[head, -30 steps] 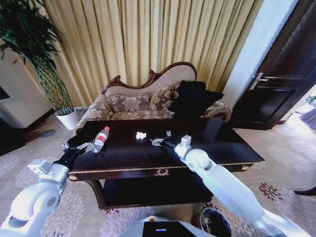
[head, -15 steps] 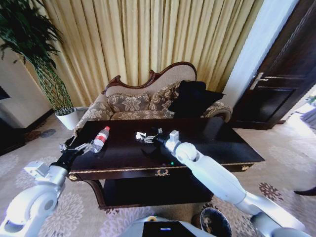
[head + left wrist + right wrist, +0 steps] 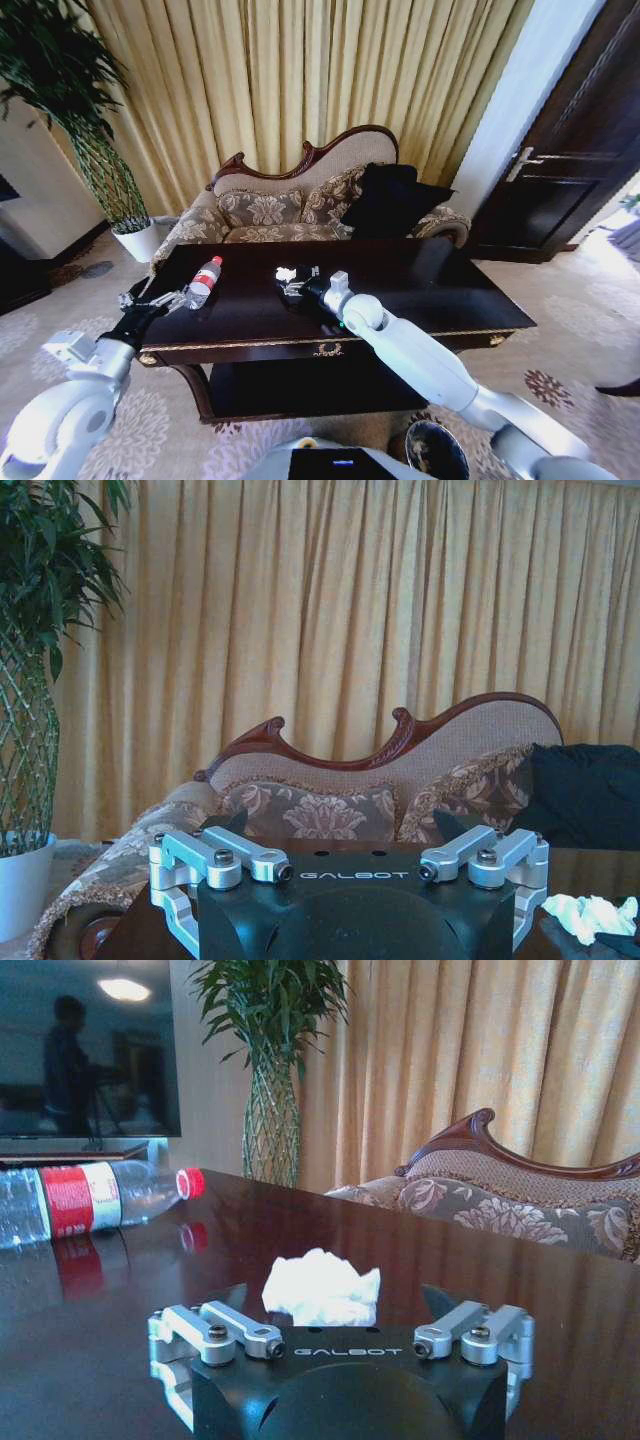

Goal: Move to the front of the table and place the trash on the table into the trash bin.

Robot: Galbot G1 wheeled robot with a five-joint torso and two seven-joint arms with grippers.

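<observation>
On the dark glossy table (image 3: 430, 290) a clear bottle (image 3: 205, 279) with red cap and label lies on its side near the left end. My left gripper (image 3: 162, 298) hovers open just left of it, and it appears open in its own wrist view too (image 3: 343, 830). A crumpled white paper scrap (image 3: 285, 272) lies mid-table. My right gripper (image 3: 294, 285) is right at the scrap. In the right wrist view the scrap (image 3: 322, 1288) sits between the open fingertips of that gripper (image 3: 337, 1300), with the bottle (image 3: 85, 1197) beyond. The trash bin (image 3: 437, 452) stands on the floor, low at the right.
A carved sofa (image 3: 300, 205) with cushions stands close behind the table. A potted plant (image 3: 105, 175) is at the back left and a dark door (image 3: 570, 170) at the right. Patterned carpet surrounds the table. A paper scrap (image 3: 590, 916) shows in the left wrist view.
My right arm has reached left and farther across the table, bringing its gripper up to the paper scrap. The left gripper has stayed beside the bottle.
</observation>
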